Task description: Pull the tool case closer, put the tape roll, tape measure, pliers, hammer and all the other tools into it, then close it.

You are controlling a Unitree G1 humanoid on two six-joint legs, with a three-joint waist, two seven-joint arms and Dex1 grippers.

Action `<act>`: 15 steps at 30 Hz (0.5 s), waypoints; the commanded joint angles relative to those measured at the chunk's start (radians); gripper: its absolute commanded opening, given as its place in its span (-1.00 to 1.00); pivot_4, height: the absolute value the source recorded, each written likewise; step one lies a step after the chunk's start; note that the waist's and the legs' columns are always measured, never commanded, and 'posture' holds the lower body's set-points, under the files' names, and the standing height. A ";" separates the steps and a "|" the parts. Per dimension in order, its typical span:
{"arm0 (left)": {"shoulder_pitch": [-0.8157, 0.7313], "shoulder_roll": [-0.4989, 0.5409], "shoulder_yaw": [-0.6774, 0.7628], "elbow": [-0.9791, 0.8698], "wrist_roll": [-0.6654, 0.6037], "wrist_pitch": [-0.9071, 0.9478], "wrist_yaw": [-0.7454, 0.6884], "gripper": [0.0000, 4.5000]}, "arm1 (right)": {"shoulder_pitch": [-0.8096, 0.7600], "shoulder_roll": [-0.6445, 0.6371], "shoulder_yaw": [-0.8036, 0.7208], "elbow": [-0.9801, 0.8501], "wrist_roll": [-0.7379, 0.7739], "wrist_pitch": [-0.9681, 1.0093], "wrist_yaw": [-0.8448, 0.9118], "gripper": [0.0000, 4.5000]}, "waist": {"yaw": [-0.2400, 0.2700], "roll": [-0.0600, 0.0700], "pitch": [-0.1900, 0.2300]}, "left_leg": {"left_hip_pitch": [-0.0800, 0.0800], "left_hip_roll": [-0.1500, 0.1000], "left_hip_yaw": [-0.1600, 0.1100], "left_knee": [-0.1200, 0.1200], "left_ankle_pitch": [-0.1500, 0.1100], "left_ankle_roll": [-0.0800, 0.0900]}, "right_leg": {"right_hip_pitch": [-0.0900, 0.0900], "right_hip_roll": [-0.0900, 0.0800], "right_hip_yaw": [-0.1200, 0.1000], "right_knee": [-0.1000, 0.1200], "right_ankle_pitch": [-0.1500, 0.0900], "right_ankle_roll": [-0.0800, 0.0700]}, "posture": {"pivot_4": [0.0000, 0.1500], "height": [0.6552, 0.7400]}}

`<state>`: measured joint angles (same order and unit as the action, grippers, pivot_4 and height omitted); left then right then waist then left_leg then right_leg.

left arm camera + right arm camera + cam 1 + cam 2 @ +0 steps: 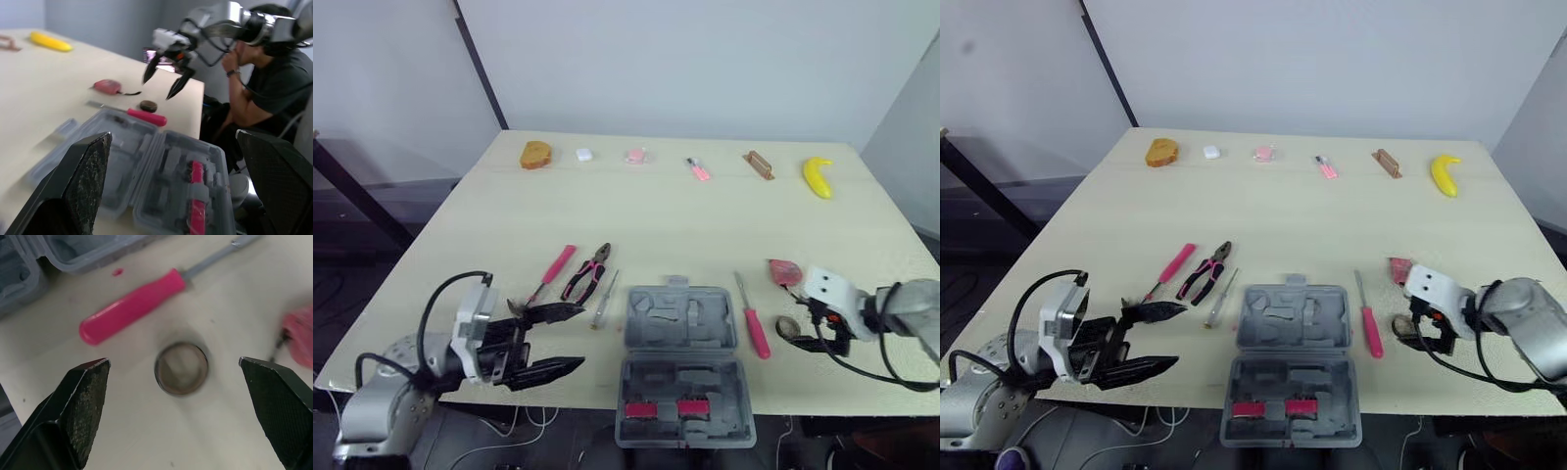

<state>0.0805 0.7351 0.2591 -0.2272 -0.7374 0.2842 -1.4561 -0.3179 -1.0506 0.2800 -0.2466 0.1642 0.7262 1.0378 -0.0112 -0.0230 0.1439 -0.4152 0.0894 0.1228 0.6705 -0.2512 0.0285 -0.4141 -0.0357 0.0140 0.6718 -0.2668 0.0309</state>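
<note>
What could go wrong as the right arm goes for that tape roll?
The tape roll lies flat and low under the right gripper, whose jaws are open, so they may slip off it or push it. The pink screwdriver lies close beside it and could get knocked. The tool case looks to overhang the front edge of the table; a bump might tip it off.

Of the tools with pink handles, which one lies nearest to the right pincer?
The screwdriver right of the tool case, close beside the right pincer; the pliers and the other pink-handled tool lie left of the case.
</note>
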 commanded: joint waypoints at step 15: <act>-0.007 -0.011 -0.056 -0.070 0.023 -0.057 0.036 1.00 | -0.052 0.095 0.141 0.096 -0.122 0.079 -0.033 -0.78 | 0.000 0.000 0.000 | 0.000 0.000 0.000 0.000 0.000 0.000 | 0.000 0.000 0.000 0.000 0.000 0.000 | 1.00 1.00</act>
<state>0.0790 0.7274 0.2133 -0.2657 -0.7141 0.2451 -1.4203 -0.3715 -0.9645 0.4087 -0.1788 0.0679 0.8141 1.0231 -0.0115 -0.0235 0.1435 -0.4147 0.0894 0.1245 0.6705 -0.2511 0.0284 -0.4140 -0.0354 0.0136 0.6719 -0.2668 0.0310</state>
